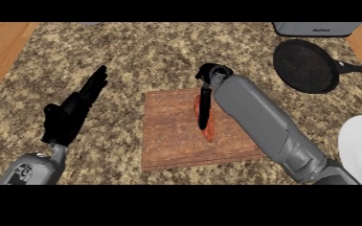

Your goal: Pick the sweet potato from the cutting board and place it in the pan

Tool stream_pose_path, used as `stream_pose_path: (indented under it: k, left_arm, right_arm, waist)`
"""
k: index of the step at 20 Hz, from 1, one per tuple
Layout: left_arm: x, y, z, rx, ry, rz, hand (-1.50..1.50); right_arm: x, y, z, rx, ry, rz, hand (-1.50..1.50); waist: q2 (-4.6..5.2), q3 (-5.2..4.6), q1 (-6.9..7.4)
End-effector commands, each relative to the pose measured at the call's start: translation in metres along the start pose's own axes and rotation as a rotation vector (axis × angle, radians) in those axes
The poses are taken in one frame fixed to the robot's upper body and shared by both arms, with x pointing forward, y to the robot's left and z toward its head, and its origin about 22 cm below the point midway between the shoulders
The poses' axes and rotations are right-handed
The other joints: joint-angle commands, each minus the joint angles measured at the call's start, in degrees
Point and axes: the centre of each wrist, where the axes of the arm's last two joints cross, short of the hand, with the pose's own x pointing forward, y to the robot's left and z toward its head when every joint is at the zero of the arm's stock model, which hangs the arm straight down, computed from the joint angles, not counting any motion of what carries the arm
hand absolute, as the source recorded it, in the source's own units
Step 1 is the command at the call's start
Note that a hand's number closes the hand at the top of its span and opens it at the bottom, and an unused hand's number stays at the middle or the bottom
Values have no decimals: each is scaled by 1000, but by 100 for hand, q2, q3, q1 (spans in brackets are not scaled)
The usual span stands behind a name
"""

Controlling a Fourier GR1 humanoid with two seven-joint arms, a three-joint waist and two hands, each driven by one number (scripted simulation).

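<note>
A slim orange-red sweet potato [209, 133] lies lengthwise on the brown wooden cutting board [170, 139] in the middle of the counter. My right hand [206, 100] reaches down over it from the right, fingers pointing down along the potato and covering most of its upper part; only a sliver on the left and its lower end show. Whether the fingers are curled round it I cannot tell. The black round pan [305, 66] sits at the far right, handle pointing right. My left hand [74, 107] rests open at the left, fingers straight and pointing up.
A grey appliance [317, 28] stands at the back right behind the pan. A white object [352, 146] shows at the right edge. The speckled stone counter [141, 52] ends at a wooden strip on the far left.
</note>
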Motion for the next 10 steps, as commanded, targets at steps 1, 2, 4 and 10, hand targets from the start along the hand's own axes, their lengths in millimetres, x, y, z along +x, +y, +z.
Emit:
stream_pose_path:
  k: [1, 2, 4, 10]
  left_arm:
    - [-4, -20, -9, 18, 5, 6, 0]
    - [-2, -10, -2, 17, -11, -2, 0]
    - [12, -1, -6, 3, 11, 12, 0]
    - [18, -2, -9, 18, -8, 1, 0]
  right_arm:
    - [3, -16, 8, 9, 141, 96, -150]
    - [0, -10, 3, 16, 149, 99, -150]
    - [0, 8, -4, 23, 155, 115, -150]
    - [12, 27, -9, 0, 167, 100, -150]
  waist:
    - [11, 1, -44]
    - [2, 1, -20]
    - [-9, 3, -51]
    - [-7, 4, -44]
